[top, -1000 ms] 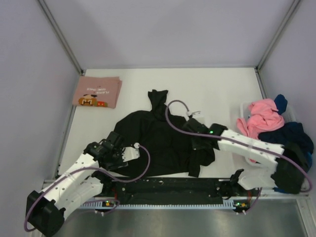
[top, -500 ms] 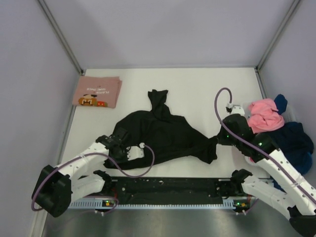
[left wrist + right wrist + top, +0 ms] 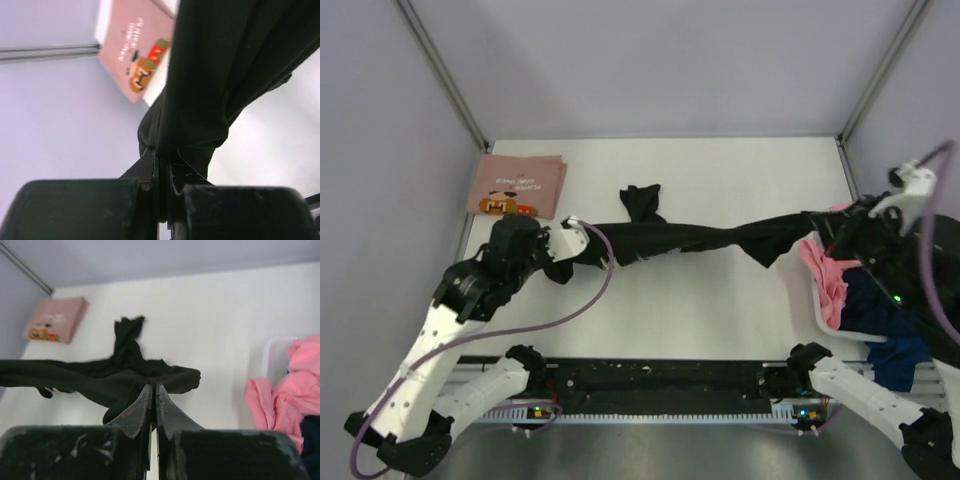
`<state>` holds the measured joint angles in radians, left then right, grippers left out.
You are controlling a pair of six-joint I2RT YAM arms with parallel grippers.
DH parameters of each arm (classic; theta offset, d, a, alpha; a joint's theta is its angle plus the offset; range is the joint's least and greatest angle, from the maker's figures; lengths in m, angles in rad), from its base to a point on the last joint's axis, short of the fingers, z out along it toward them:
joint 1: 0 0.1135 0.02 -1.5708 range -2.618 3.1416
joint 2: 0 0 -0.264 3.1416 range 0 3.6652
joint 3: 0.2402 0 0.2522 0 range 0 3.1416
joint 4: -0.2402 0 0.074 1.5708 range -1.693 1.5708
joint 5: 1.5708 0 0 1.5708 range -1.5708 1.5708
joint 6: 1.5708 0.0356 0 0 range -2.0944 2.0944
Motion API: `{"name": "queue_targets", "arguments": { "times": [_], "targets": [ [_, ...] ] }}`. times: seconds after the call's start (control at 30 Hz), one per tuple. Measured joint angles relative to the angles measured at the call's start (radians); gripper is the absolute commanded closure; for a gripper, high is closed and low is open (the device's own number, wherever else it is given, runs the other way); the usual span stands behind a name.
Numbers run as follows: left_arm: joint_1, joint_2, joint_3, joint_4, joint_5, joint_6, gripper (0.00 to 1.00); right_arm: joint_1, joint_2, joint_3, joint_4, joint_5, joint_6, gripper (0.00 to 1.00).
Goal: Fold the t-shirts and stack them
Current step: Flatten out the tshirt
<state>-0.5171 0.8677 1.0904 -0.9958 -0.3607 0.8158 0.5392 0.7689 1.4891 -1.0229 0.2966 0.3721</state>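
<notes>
A black t-shirt (image 3: pixel 690 240) hangs stretched in a narrow band between both grippers, above the table, and one end (image 3: pixel 640 200) trails toward the back. My left gripper (image 3: pixel 577 246) is shut on its left end; the left wrist view shows cloth (image 3: pixel 220 75) pinched at the gripper (image 3: pixel 162 157). My right gripper (image 3: pixel 823 228) is shut on the right end, and the right wrist view shows the shirt (image 3: pixel 100 377) bunched at the gripper (image 3: pixel 153 387). A folded pink t-shirt with a cartoon print (image 3: pixel 518 186) lies at the back left.
A white bin (image 3: pixel 817 315) at the right edge holds a pink shirt (image 3: pixel 825 275) and navy cloth (image 3: pixel 880 300), partly under my right arm. Grey walls close the table on three sides. The arm bases and a black rail (image 3: pixel 660 385) run along the near edge.
The black shirt lay heaped on the table; now it is lifted and pulled taut. The left gripper shut on its left edge and rose leftward, while the right gripper carried its end rightward.
</notes>
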Motion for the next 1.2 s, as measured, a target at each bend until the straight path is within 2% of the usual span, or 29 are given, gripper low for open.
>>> {"name": "queue_targets", "arguments": {
  "times": [0.17, 0.27, 0.37, 0.47, 0.57, 0.7, 0.77, 0.9, 0.93, 1.07, 1.2],
  "targets": [
    [0.002, -0.087, 0.215, -0.145, -0.002, -0.006, 1.00, 0.000, -0.102, 0.211, -0.044, -0.020, -0.038, 1.00],
    [0.002, -0.074, 0.319, -0.163, 0.016, -0.006, 1.00, 0.000, -0.114, 0.324, -0.047, -0.030, -0.055, 1.00],
    [0.002, -0.018, 0.375, -0.153, 0.020, -0.004, 1.00, 0.000, -0.080, 0.370, -0.047, -0.010, -0.076, 1.00],
    [0.003, 0.108, 0.414, -0.124, 0.019, -0.001, 1.00, -0.001, 0.020, 0.377, -0.023, 0.038, -0.119, 1.00],
    [0.011, 0.259, 0.445, -0.064, 0.019, 0.009, 1.00, -0.013, 0.192, 0.378, 0.064, 0.066, -0.179, 1.00],
    [0.039, 0.510, 0.543, 0.036, 0.019, 0.023, 1.00, -0.177, 0.464, 0.457, 0.156, -0.051, -0.204, 1.00],
    [0.066, 0.664, 0.690, 0.061, 0.022, 0.018, 1.00, -0.280, 0.631, 0.560, 0.182, -0.122, -0.203, 1.00],
    [0.120, 0.923, 1.025, 0.184, -0.005, 0.004, 1.00, -0.371, 0.871, 0.815, 0.194, -0.177, -0.213, 1.00],
    [0.127, 0.953, 1.065, 0.219, -0.012, 0.005, 1.00, -0.384, 0.911, 0.882, 0.196, -0.188, -0.213, 1.00],
    [0.145, 0.989, 1.123, 0.328, -0.026, 0.033, 1.00, -0.419, 0.923, 1.002, 0.247, -0.209, -0.216, 1.00],
    [0.143, 0.975, 1.076, 0.406, -0.011, 0.069, 1.00, -0.422, 0.774, 0.895, 0.344, -0.248, -0.223, 1.00]
  ]
}}
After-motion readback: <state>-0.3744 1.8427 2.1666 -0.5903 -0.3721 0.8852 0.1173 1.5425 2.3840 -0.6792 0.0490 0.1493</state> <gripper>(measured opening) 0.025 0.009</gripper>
